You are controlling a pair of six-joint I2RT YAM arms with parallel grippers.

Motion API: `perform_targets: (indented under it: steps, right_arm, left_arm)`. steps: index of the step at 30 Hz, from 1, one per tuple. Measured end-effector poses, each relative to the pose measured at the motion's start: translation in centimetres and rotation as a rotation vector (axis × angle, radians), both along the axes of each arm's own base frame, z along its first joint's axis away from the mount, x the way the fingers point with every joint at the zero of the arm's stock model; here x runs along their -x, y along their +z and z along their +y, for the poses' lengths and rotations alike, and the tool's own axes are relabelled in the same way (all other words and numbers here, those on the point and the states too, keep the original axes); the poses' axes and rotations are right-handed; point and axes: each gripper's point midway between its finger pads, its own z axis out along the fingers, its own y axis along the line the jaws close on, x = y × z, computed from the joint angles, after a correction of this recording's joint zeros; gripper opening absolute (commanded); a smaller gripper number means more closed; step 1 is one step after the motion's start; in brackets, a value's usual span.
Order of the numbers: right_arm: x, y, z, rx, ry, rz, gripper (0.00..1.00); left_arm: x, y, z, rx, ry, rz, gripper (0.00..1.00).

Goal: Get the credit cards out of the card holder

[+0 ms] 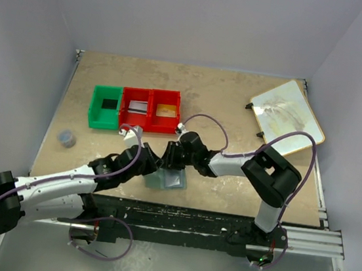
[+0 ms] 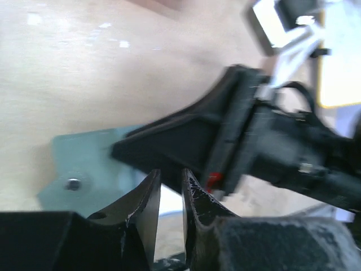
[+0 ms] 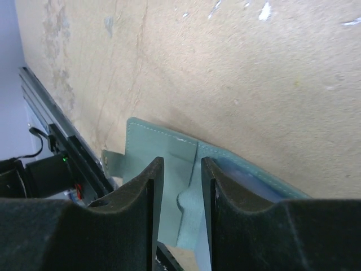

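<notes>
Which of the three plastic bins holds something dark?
The green plastic bin, at the row's left end; the middle red plastic bin and right red plastic bin hold paler contents.

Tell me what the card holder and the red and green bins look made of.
The card holder: probably soft matte leather or imitation leather, given the pale stitching along its edge and the shiny snap. The red bins and the green bin: hard moulded plastic by the look, with thin straight walls and uniform bright colour.

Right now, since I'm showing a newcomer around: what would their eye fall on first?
The left gripper and right gripper meet over a small grey-green bifold wallet at near centre. Behind stand a green plastic bin and red plastic bins; a cream board lies far right.
</notes>
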Motion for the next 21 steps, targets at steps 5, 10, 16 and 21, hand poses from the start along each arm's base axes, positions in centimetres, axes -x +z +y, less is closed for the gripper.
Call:
perform_targets:
  steps: [5, 10, 16, 21]
  right_arm:
    - [-1.2, -0.2, -0.7, 0.007, -0.051, 0.009, 0.36]
    - [-1.5, -0.2, -0.9, 0.013, -0.069, 0.006, 0.36]
    - [-1.5, 0.0, -1.0, 0.013, -0.066, 0.0, 0.37]
    - [-2.1, 1.9, -1.5, 0.03, -0.081, -0.037, 0.52]
  left_arm:
    - [0.5, -3.5, 3.1, -0.135, 0.062, 0.062, 0.18]
    - [1.4, -5.1, 4.6, -0.176, 0.077, 0.089, 0.2]
    - [2.4, -7.6, 4.7, -0.198, 0.052, 0.142, 0.19]
    - [1.9, -8.4, 4.1, -0.231, 0.05, 0.167, 0.19]
